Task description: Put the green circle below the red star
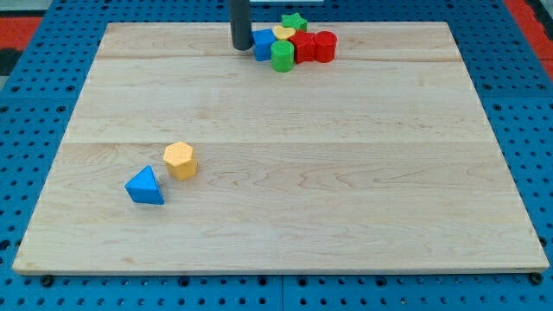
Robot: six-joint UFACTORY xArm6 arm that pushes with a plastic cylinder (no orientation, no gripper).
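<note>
The green circle (282, 57) sits at the view's top in a tight cluster, touching the red star (302, 47) on its right and just below-left of it. A red cylinder (324, 46) is to the star's right. A blue block (263, 44) lies to the green circle's upper left, a yellow heart (282, 34) above it, and a green star (294, 22) at the cluster's top. My tip (240, 47) stands just left of the blue block, close to or touching it.
A yellow hexagon (180, 161) and a blue triangle (144, 187) lie together at the lower left of the wooden board (276, 173). Blue pegboard surrounds the board.
</note>
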